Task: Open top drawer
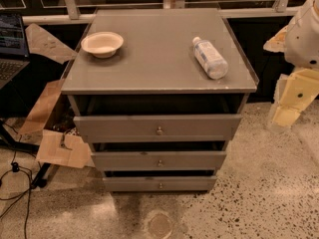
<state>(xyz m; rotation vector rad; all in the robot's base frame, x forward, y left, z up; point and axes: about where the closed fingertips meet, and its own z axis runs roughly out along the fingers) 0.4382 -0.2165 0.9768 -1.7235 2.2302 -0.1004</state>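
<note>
The top drawer (pixel 119 127) is the widest grey front of the grey cabinet (pixel 149 78), with a small round metal knob (pixel 159 130) at its centre. A dark gap shows above the front, and it stands a little forward of the two narrower fronts below. My arm is at the right edge of the camera view, white above and pale yellow below. The gripper (pixel 285 114) hangs to the right of the cabinet, higher than the cabinet top and apart from it. It touches nothing.
A cream bowl (pixel 102 44) and a clear plastic bottle (pixel 210 58) lying on its side sit on the cabinet top. A laptop (pixel 10 46), cardboard pieces (pixel 62 151) and cables (pixel 15 183) are at the left. A railing runs behind.
</note>
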